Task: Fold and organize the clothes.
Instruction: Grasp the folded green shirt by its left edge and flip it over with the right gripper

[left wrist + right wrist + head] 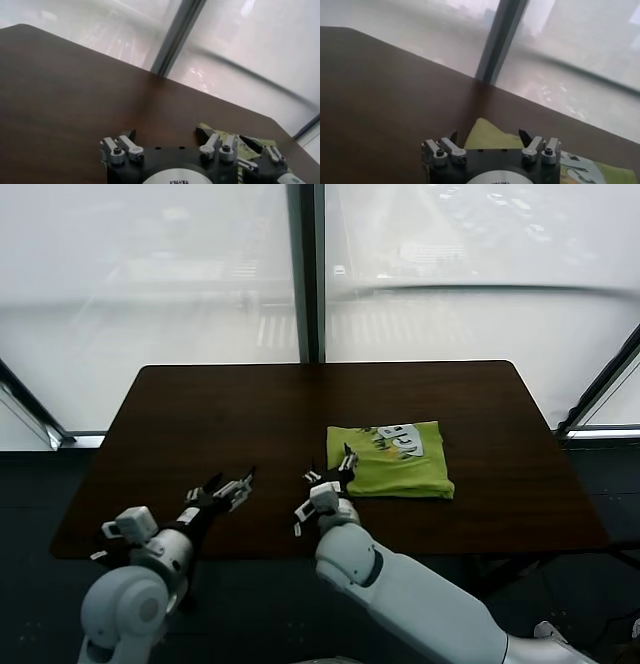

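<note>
The clothes are one lime-green T-shirt (392, 460), folded into a flat rectangle with its white graphic facing up, lying right of centre on the dark brown table (220, 414). My right gripper (330, 467) hovers open at the shirt's near-left corner and holds nothing. In the right wrist view, a corner of the shirt (482, 131) lies ahead between the spread fingers of that gripper (489, 135). My left gripper (232, 482) is open and empty over bare table, left of the right one. The left wrist view looks past its gripper (166, 133) to the shirt (243, 146).
A window wall with a dark vertical post (308, 274) rises behind the table's far edge. The table's front edge runs just below both wrists. Dark floor surrounds the table on both sides.
</note>
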